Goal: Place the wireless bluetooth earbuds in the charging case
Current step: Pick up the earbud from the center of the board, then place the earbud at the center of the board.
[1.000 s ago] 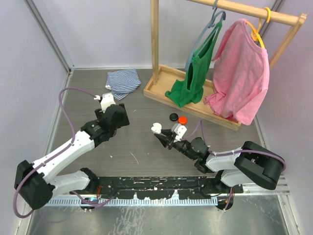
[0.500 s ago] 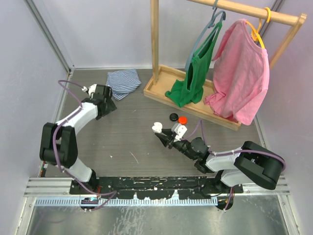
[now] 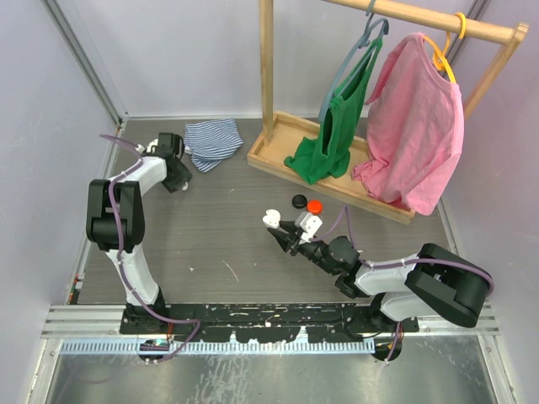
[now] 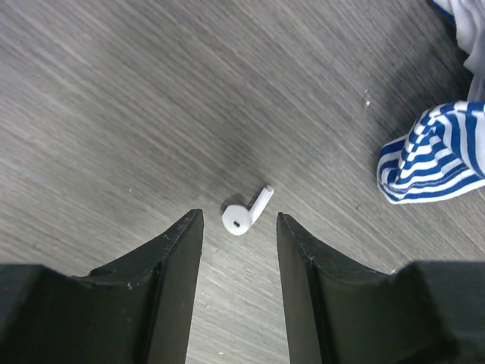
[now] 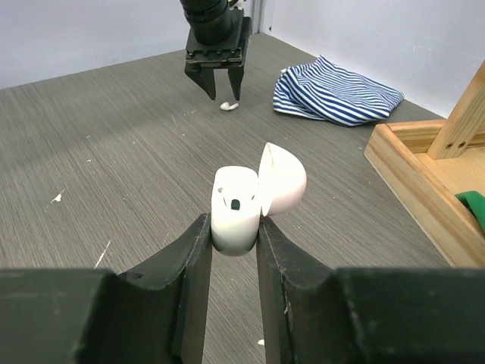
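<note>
One white earbud lies on the grey table, and from the right wrist view the earbud shows as a small speck under the far gripper. My left gripper hangs over it, open, with the bud just beyond the fingertips and in line with the gap. It touches neither finger. In the top view my left gripper sits at the far left beside the striped cloth. My right gripper is shut on the white charging case, held upright with its lid swung open. The charging case is mid-table.
A blue-and-white striped cloth lies right of the left gripper. Two small round objects, one black and one orange, sit near a wooden rack base. The rack holds a green garment and a pink one.
The left arm has swung back and to the far left, bringing its gripper down beside the striped cloth over the earbud, with its jaws narrowing. The right arm and case have not moved.
</note>
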